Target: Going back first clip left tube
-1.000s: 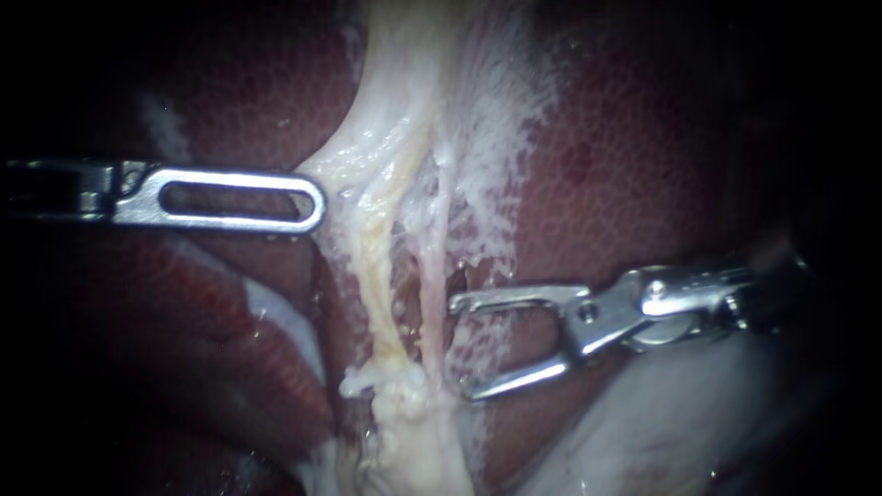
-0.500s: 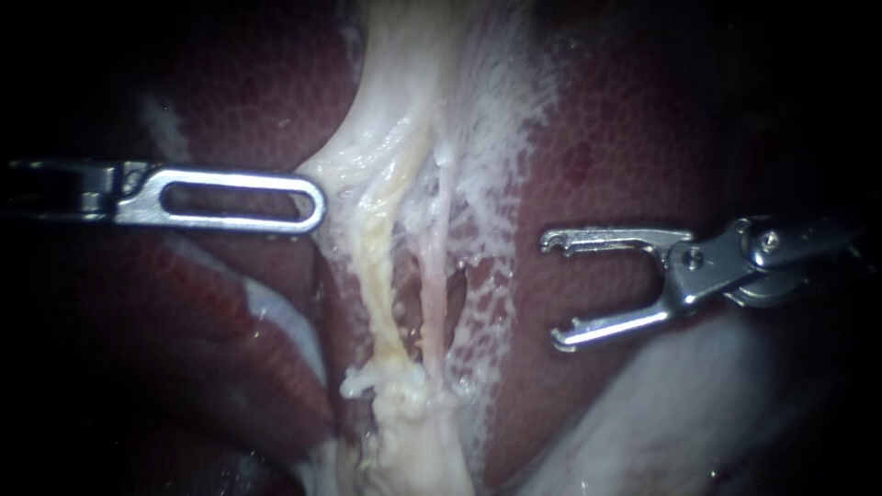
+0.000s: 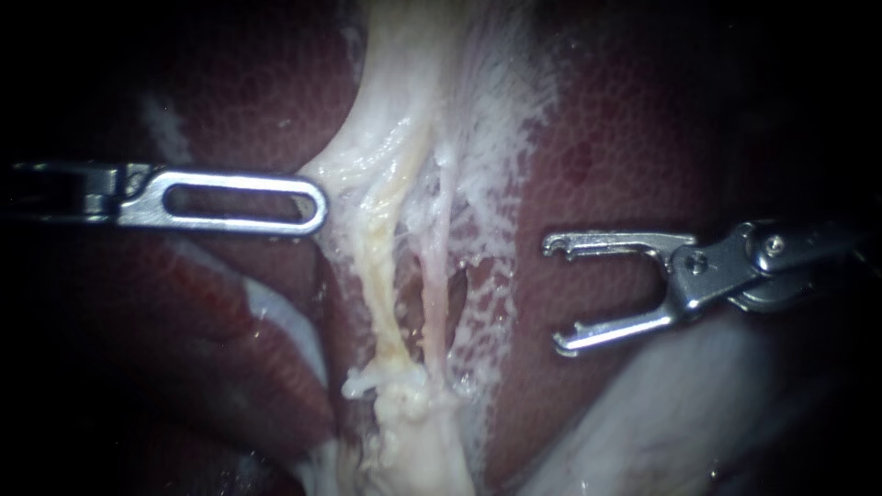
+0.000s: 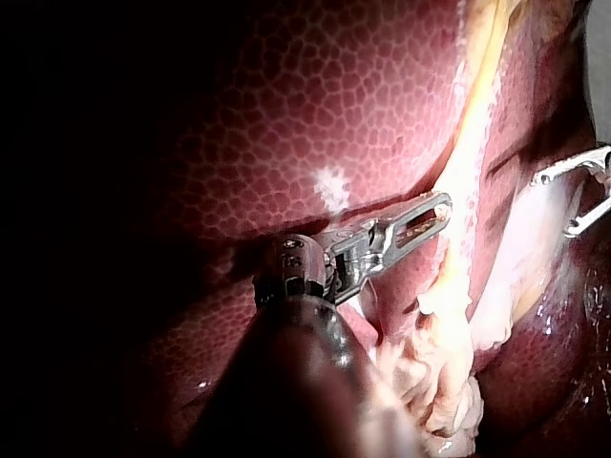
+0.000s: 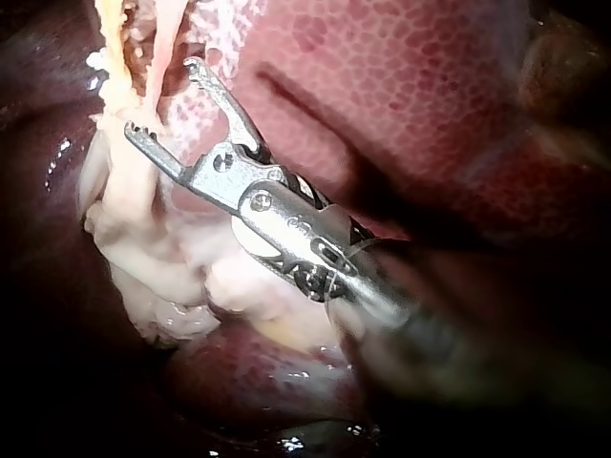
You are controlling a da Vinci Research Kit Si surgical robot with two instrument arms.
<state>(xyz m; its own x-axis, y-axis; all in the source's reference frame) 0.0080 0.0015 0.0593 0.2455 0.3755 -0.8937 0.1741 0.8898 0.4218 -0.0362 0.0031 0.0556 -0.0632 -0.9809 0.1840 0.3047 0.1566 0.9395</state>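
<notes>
Two thin tubes run down the pale tissue in the endoscope view: a yellowish left tube [image 3: 378, 276] and a pinkish right tube [image 3: 432, 280]. No clip shows on either. My left instrument [image 3: 314, 204] lies level, its slotted jaws shut on the pale tissue's edge [image 3: 335, 174], which tents toward them. Well to the right of the tubes, over the liver, my right instrument [image 3: 557, 296] has its notched jaws open and empty. The right wrist view has those jaws [image 5: 160, 100] beside the tubes [image 5: 119, 57], not around them. The left wrist view shows both instruments [image 4: 434, 208] [image 4: 556, 205].
Dark red liver [image 3: 625, 156] lies on both sides of the pale strip. The tubes join a lumpy white stump [image 3: 404, 404] below. A pale smooth fold [image 3: 680, 413] lies under my right instrument's shaft. Frayed white web [image 3: 487, 276] sits between the right tube and the open jaws.
My right instrument has drawn back to the right, away from the right tube, jaws still open; it has barely moved in the last half second. My left instrument has held still.
</notes>
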